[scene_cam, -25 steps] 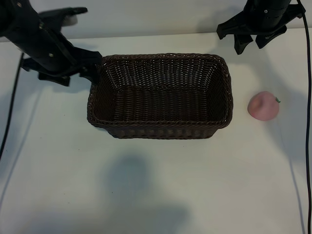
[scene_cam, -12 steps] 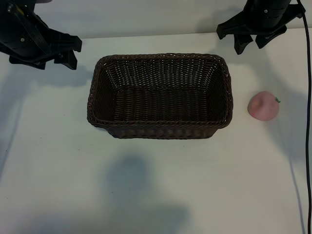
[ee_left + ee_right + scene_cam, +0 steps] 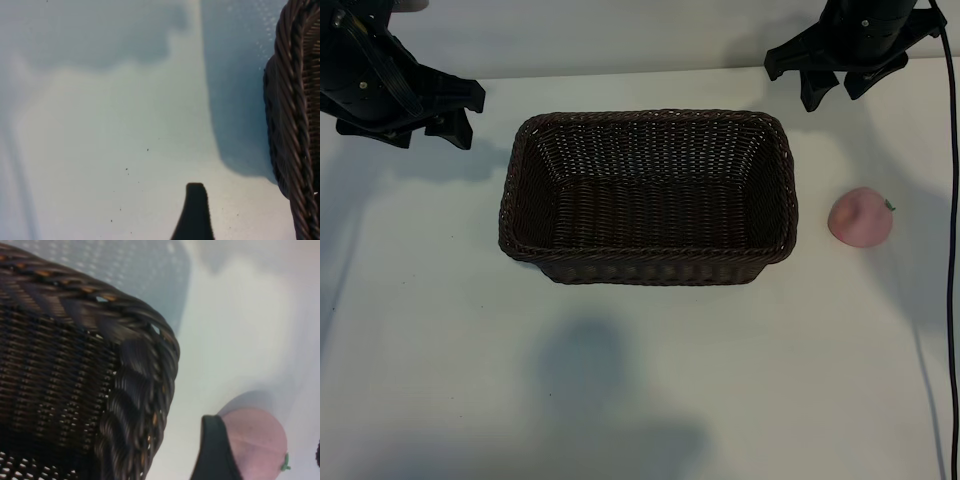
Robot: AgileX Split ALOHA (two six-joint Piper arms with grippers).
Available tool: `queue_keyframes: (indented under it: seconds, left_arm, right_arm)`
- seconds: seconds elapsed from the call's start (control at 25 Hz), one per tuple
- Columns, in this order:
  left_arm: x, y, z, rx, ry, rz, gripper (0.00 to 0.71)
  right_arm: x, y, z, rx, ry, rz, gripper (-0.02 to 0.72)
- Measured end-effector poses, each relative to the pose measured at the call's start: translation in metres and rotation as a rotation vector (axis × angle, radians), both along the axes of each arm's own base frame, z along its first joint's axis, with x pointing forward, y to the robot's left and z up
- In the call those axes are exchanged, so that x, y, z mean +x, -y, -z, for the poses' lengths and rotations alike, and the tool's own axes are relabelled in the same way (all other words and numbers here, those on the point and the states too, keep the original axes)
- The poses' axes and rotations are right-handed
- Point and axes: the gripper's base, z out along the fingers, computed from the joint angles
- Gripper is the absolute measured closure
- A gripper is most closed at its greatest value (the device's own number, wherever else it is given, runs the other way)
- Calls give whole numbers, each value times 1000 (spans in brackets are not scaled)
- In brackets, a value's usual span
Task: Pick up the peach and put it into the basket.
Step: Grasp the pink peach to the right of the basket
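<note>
The dark brown wicker basket (image 3: 650, 116) stands mid-table with nothing in it. To its right the pink peach (image 3: 861, 217) lies on the white tabletop, its green stem pointing right. Above the basket's back right corner hangs my right gripper (image 3: 835, 88), open and holding nothing, well behind the peach. In the right wrist view one black finger (image 3: 215, 450) partly hides the peach (image 3: 260, 440), with the basket's braided corner (image 3: 140, 340) beside it. My left gripper (image 3: 425, 133) is open over bare table off the basket's back left corner. One of its fingers (image 3: 195, 212) shows near the basket's rim (image 3: 295, 125).
A black cable (image 3: 952, 250) runs down the right edge, just right of the peach. The white table (image 3: 640, 380) stretches wide in front of the basket, crossed by soft shadows.
My left arm has pulled away from the basket's left rim, up and to the left. The right arm, the basket and the peach have not moved.
</note>
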Motion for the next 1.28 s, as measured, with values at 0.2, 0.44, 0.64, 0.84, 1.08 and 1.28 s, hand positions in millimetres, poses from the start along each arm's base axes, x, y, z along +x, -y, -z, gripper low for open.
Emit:
queue_keyframes:
  seconds: [0.2,0.44,0.64,0.84,1.08,1.28]
  left_arm:
    - [-1,0,0,2,-11,1,114]
    - [-1,0,0,4,-10,2,114]
    - [-1,0,0,5,-8,3,114]
    - [0,0,0,4,-5,2,114]
    - [0,0,0,5,-5,2,114]
    - [0,0,0,5,-5,2,114]
  right_arm:
    - [1,4,1,9,-4,45,218]
    - [0,19,13,-12,-43,95,218]
    - [-13,26,44,-40,-157,104,216]
    - [-27,29,69,-46,-187,105,216]
    - [-36,30,99,-27,-120,115,216]
    - [-41,38,117,-85,-74,134,259]
